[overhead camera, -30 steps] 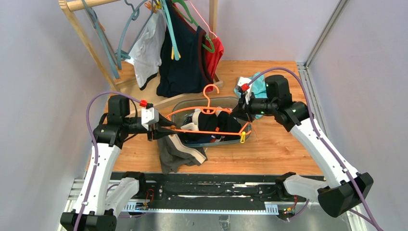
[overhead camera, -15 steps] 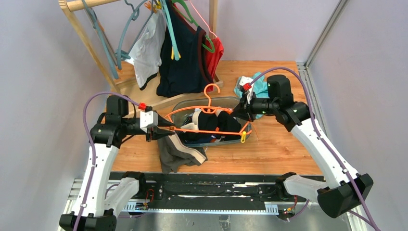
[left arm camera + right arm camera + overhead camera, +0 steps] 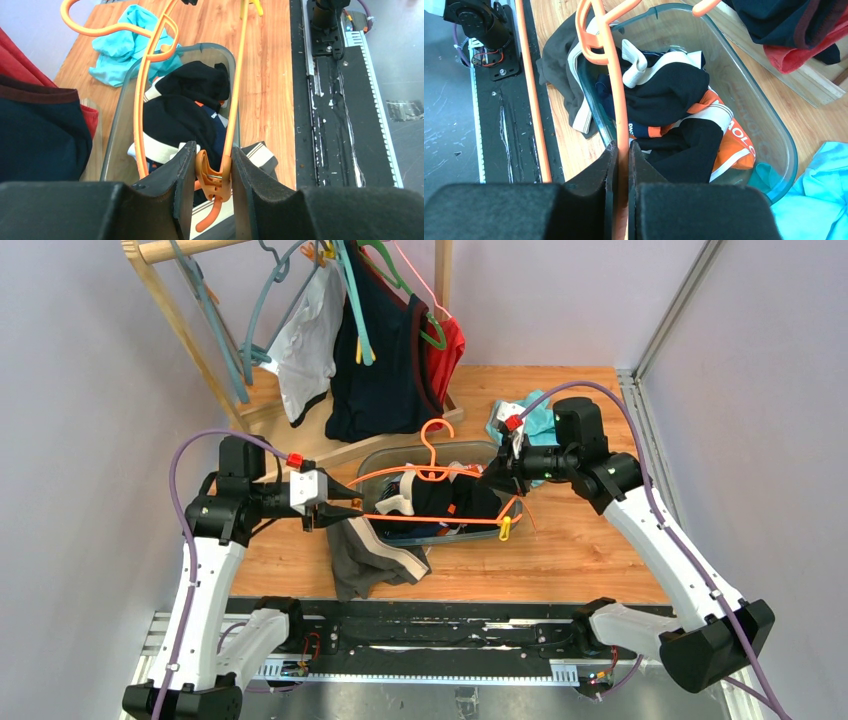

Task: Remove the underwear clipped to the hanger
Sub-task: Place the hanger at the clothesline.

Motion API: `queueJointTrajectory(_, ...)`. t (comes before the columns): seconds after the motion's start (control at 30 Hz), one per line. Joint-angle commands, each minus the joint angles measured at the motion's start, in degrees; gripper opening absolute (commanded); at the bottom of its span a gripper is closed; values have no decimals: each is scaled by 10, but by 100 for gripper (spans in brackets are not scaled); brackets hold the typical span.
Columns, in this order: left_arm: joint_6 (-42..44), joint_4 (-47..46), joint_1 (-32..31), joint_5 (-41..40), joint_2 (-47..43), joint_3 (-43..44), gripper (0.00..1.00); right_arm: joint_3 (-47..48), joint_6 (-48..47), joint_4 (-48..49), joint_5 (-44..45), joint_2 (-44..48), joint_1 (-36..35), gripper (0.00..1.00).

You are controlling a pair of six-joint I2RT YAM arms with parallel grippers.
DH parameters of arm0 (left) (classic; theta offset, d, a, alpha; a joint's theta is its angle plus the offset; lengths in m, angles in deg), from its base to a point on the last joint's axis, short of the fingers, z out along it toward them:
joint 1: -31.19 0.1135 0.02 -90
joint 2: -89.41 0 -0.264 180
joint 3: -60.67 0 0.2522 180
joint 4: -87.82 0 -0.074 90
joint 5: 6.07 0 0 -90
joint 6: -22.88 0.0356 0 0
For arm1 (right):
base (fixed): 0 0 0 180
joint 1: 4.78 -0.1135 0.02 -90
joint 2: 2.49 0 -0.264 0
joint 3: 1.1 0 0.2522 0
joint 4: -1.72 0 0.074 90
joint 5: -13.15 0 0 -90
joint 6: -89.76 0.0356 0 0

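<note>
- Top external: the left gripper (image 3: 352, 507) is seen at the left end of one orange hanger (image 3: 430, 516), its jaws partly spread and closed on that end. The right gripper (image 3: 492, 478) is set at the hanger's right shoulder, its jaws pressed together on the wire.
- The hanger is held roughly level between the two arms, above one clear tub (image 3: 380, 458) on the table (image 3: 590, 560). The underwear (image 3: 440, 495), mostly black, is piled inside the tub beneath it; the pieces cannot be counted.
- One pair of dark grey-brown briefs (image 3: 375, 560) is draped from the tub's near left corner onto the table, just below the left jaws.
- Open table is left to the right of the tub and in front of it. A wooden rack (image 3: 190, 330) carrying a navy top (image 3: 385, 380) is placed close behind, and a teal cloth (image 3: 540, 420) lies behind the right gripper.
- One yellow clip (image 3: 505, 530) is counted at the hanger's right end.
- Left wrist: one orange clip (image 3: 212, 175) on the hanger's bar is pinched between the jaws, which are spread only by its width. Whether cloth is caught in the clip cannot be told.
- Right wrist: the hanger's thin wire (image 3: 620, 100) is squeezed between jaws that are almost touching. The tub's rim (image 3: 774, 120) and the black underwear are seen below, with the grey-brown briefs (image 3: 559, 90) hanging over the rim on the side of the arms' bases.
</note>
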Motion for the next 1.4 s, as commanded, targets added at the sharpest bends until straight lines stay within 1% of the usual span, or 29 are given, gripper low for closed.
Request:
queueJointTrajectory(0.0, 26, 4, -3, -11, 0, -6, 0, -5, -6, 12, -36, 5, 8, 1)
queueJointTrajectory(0.53, 55, 12, -3, -29, -10, -36, 1, -13, 9, 34, -61, 13, 19, 1)
queueJointTrajectory(0.73, 55, 12, -3, -9, -13, -40, 19, -22, 9, 58, -62, 26, 20, 1)
queueJointTrajectory(0.9, 48, 12, -3, -13, -16, -34, 40, -19, -13, 62, -51, 28, 19, 1)
queueJointTrajectory(1.03, 34, 13, -3, -13, -18, -23, 59, -25, -53, 51, -31, 28, 19, 1)
queueJointTrajectory(1.07, 28, 13, -3, -13, -18, -19, 62, -29, -65, 49, -27, 29, 19, 1)
queueJointTrajectory(1.23, 1, 13, -3, -8, -17, 5, 73, -45, -107, 45, -24, 30, 19, 1)
queueJointTrajectory(1.37, -9, 13, -3, -13, -15, 17, 77, -44, -117, 39, -38, 30, 18, 1)
